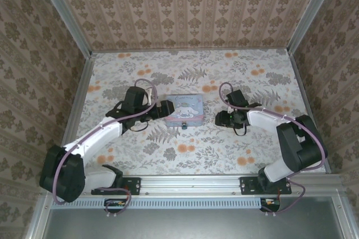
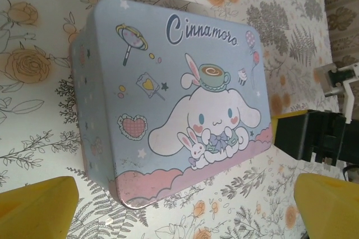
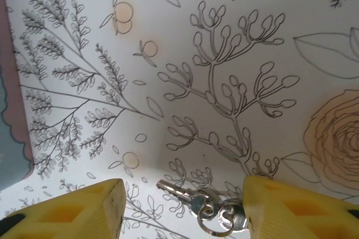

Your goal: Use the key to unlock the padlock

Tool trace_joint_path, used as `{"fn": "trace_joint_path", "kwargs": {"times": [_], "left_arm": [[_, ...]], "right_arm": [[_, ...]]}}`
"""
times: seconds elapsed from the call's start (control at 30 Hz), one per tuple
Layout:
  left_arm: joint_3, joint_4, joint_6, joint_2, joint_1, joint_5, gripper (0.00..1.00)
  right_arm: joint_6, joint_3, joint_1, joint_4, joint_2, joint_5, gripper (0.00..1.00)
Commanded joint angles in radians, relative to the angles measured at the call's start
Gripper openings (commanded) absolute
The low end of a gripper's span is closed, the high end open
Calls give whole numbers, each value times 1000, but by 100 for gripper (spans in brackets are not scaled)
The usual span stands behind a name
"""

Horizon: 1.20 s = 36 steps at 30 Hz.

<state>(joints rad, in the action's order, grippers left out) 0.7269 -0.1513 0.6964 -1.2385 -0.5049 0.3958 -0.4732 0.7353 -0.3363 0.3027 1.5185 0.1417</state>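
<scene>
The key (image 3: 188,194), small and silvery on a split ring with a second key, lies flat on the floral tablecloth. My right gripper (image 3: 182,211) stands open astride it; the right fingertip (image 3: 297,211) touches the ring end, and the left one is clear of the key's tip. A tiny dark padlock (image 1: 183,127) hangs at the near edge of the pastel cartoon tin (image 1: 187,113). My left gripper (image 2: 182,216) hovers open by the tin's (image 2: 174,99) left end, its yellow fingertips (image 2: 36,208) wide apart with nothing between them. In the top view the left gripper (image 1: 161,107) and right gripper (image 1: 220,119) flank the tin.
The tin's edge (image 3: 8,138) shows at the left of the right wrist view. The right arm's black gripper body (image 2: 314,135) sits just to the right of the tin. Patterned walls enclose the table (image 1: 190,155) on three sides.
</scene>
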Motion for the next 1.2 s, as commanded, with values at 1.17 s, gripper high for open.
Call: {"fn": "trace_joint_path", "kwargs": {"times": [1.17], "left_arm": [[21, 33, 28, -29, -30, -2, 100]], "right_arm": [[7, 56, -198, 230, 65, -220, 37]]}}
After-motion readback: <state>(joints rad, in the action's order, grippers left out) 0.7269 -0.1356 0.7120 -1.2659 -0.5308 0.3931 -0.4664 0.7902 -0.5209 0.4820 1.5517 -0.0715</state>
